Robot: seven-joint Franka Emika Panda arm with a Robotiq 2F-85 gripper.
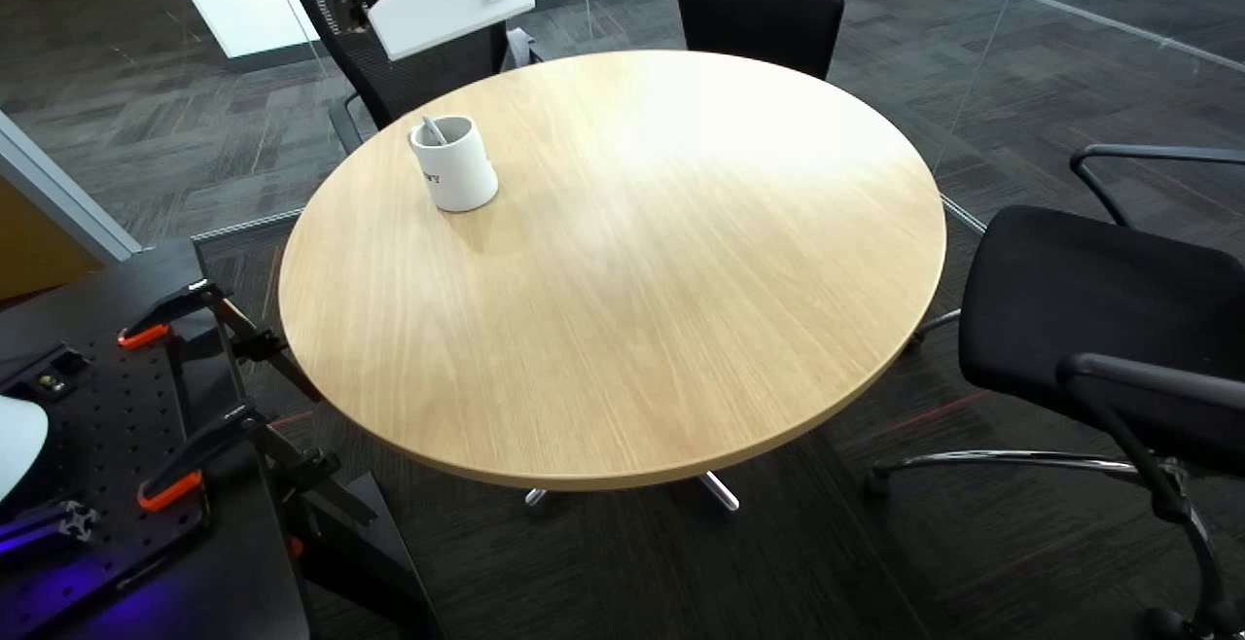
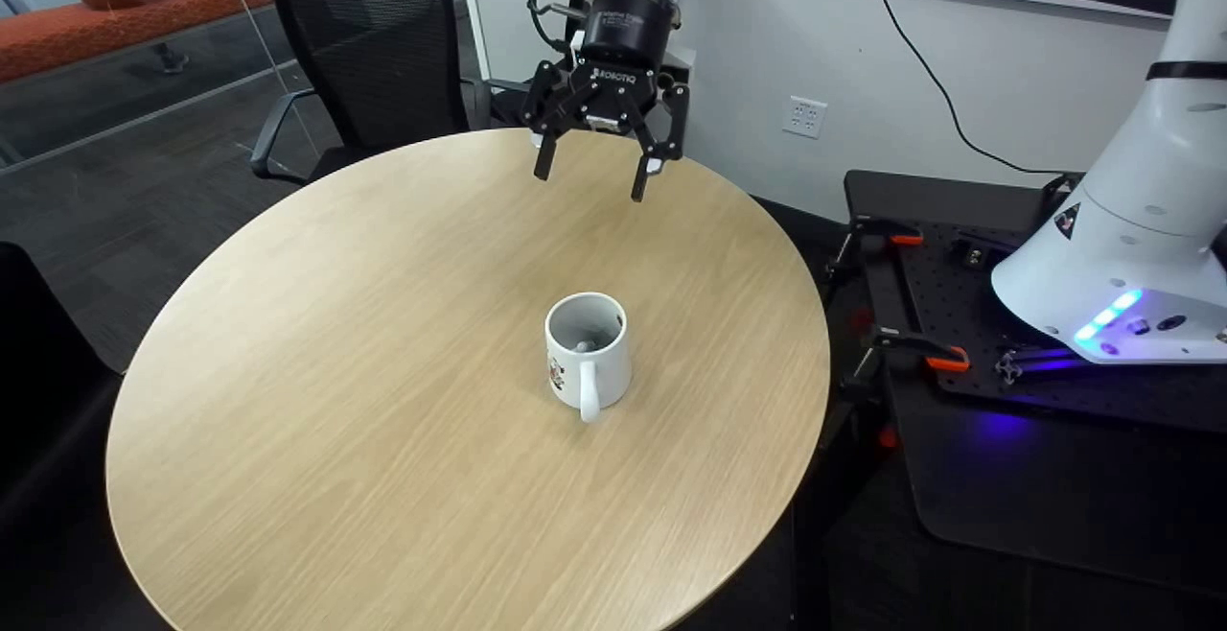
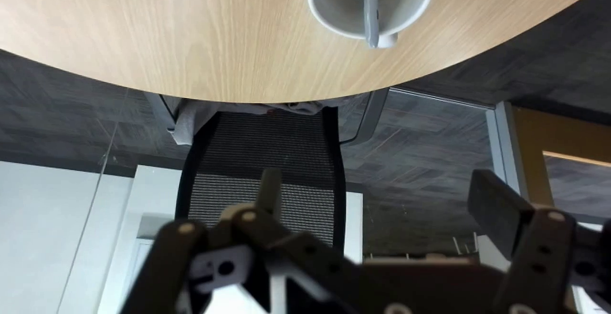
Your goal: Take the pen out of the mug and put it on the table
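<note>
The pen (image 3: 371, 9) leaned in the mug (image 1: 465, 171) on the desk (image 2: 383, 401), its top jutting out, the rest walled in; the end effector (image 2: 591, 177) hung well apart from the mug, spread wide; in an exterior view, a mesh-backed chair (image 2: 372, 46) stood far left

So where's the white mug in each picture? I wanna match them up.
In an exterior view: the white mug is in the upper left part.
In an exterior view: the white mug is just below the middle.
Wrist view: the white mug is at the top, right of centre, cut off by the edge.
Landmark: the table, under the white mug in all three.
</note>
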